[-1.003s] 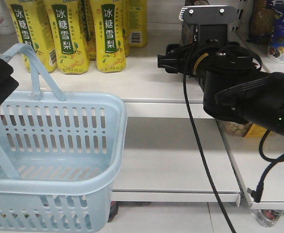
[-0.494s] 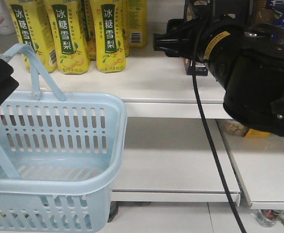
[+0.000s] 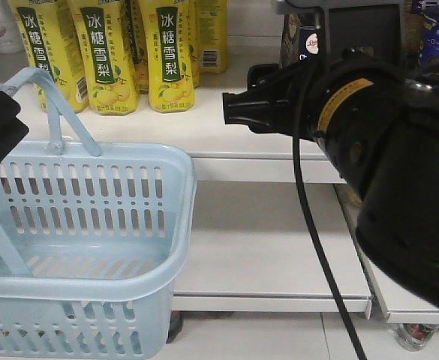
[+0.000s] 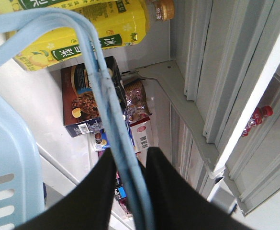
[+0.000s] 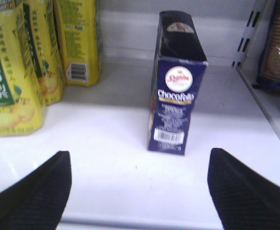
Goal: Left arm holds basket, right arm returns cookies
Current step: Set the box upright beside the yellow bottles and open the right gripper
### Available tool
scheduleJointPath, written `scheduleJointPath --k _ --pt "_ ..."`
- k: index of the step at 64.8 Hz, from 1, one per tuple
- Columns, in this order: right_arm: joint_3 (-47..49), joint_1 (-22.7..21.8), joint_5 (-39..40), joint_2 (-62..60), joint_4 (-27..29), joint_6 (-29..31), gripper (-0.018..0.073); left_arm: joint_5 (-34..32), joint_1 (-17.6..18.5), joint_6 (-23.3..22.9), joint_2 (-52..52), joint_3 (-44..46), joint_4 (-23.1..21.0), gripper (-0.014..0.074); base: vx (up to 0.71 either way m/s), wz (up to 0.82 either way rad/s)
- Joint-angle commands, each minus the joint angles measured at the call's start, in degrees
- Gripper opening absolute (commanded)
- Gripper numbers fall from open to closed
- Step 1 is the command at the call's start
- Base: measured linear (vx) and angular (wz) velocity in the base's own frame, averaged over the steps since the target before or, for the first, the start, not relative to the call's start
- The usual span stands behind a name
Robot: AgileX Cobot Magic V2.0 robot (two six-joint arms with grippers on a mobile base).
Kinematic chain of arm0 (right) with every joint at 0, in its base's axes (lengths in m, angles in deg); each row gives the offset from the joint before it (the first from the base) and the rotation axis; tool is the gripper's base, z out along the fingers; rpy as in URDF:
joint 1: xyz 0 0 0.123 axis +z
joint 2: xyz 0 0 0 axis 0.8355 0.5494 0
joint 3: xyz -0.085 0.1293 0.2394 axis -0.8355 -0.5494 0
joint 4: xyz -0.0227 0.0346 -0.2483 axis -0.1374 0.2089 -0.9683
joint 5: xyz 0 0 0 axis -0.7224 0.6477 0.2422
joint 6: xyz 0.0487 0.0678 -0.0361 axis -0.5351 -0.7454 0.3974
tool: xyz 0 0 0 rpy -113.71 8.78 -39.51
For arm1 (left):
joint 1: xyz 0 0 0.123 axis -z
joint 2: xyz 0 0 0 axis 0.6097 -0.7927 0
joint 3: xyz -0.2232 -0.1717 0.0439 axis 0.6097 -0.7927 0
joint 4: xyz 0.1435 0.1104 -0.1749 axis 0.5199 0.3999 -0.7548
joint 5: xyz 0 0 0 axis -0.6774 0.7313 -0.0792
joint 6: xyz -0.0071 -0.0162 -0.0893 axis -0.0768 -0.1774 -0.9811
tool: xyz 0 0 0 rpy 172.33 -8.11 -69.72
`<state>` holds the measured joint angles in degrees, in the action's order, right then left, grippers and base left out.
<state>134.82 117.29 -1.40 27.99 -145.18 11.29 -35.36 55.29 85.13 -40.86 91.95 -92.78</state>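
The basket (image 3: 91,225) holds nothing; left gripper (image 4: 130,191) pinches its handles. Cookies (image 5: 175,86) stand on the shelf (image 5: 116,158), right gripper (image 5: 137,191) spread wide.

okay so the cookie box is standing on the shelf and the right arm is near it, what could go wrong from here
1. The cookies stand upright on a narrow base, apart from the open right gripper; a stray nudge from the bulky right arm could topple them.
2. The yellow drink bottles stand close by on the same shelf, so a wide sideways swing might knock them.
3. The basket hangs by its thin handles in the left gripper; it may sway or slip.
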Motion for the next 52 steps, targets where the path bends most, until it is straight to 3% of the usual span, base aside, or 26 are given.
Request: scheduleJointPath --k 1,11,26,52 --pt "1.6 3.2 -5.3 -3.5 -3.4 2.0 0.0549 -1.9 0.0 0.9 -0.6 1.6 -1.6 -0.0006 0.0 0.0" --pt "1.6 8.8 -10.0 -7.1 -1.1 2.4 0.0524 -1.9 0.0 0.9 -0.6 1.6 -1.6 -0.0006 0.0 0.0" --pt "1.4 17.2 -10.3 -12.7 2.4 3.7 0.048 -1.9 0.0 0.9 -0.6 1.6 -1.6 -0.0006 0.0 0.0" --pt "-1.6 29.2 -10.3 -13.8 0.1 5.0 0.047 -1.9 0.0 0.9 -0.6 1.6 -1.6 -0.0006 0.0 0.0"
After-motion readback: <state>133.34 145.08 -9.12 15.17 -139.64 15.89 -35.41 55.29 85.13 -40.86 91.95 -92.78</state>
